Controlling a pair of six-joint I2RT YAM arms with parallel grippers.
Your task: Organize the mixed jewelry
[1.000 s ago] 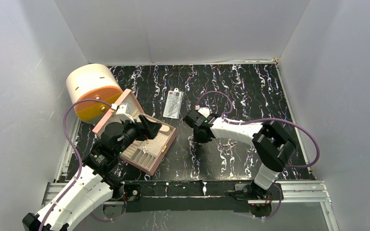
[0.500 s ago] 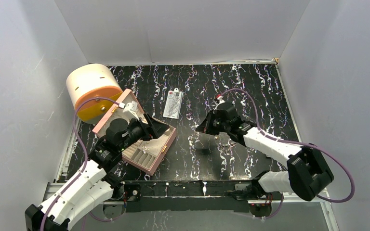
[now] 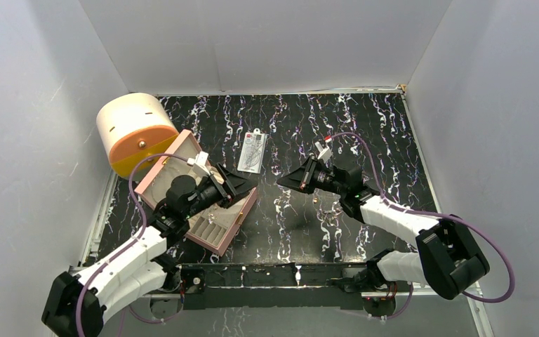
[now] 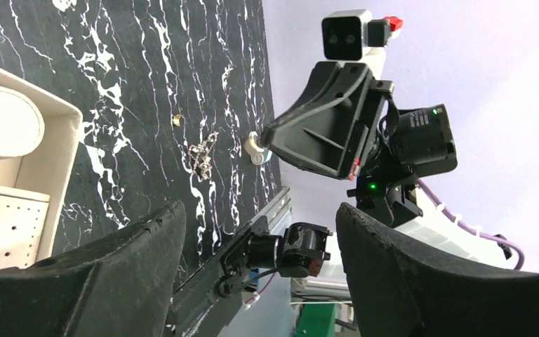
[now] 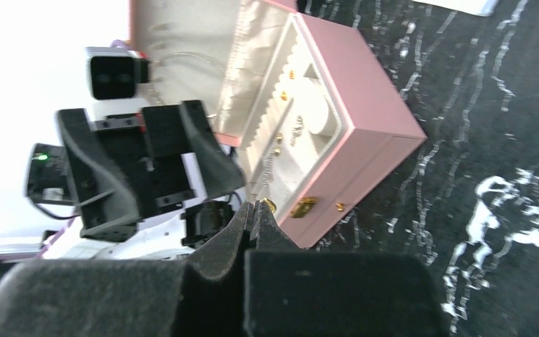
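My right gripper (image 3: 282, 181) is shut on a tiny gold stud (image 5: 268, 204) that peeks out at its tips (image 5: 256, 208). It hangs above the table, pointing left at the open pink box (image 3: 214, 226), a short way from its right side. The box's cream tray (image 5: 302, 105) holds several gold studs and a thin chain piece. My left gripper (image 3: 247, 181) is open and empty above the box's right corner, facing the right gripper (image 4: 323, 133). A loose stud (image 4: 176, 121) and a chain piece (image 4: 201, 151) lie on the table below the right gripper.
A cream and orange cylinder (image 3: 135, 132) lies at the back left, behind the box's raised lid (image 3: 165, 168). A clear flat packet with a white card (image 3: 252, 152) lies behind the box. A small light-blue block (image 4: 256, 147) sits by the loose chain. White walls enclose the black marbled table (image 3: 365, 133).
My right arm has risen and turned its shut gripper to point left at the box. My left gripper has moved right, over the box's right corner.
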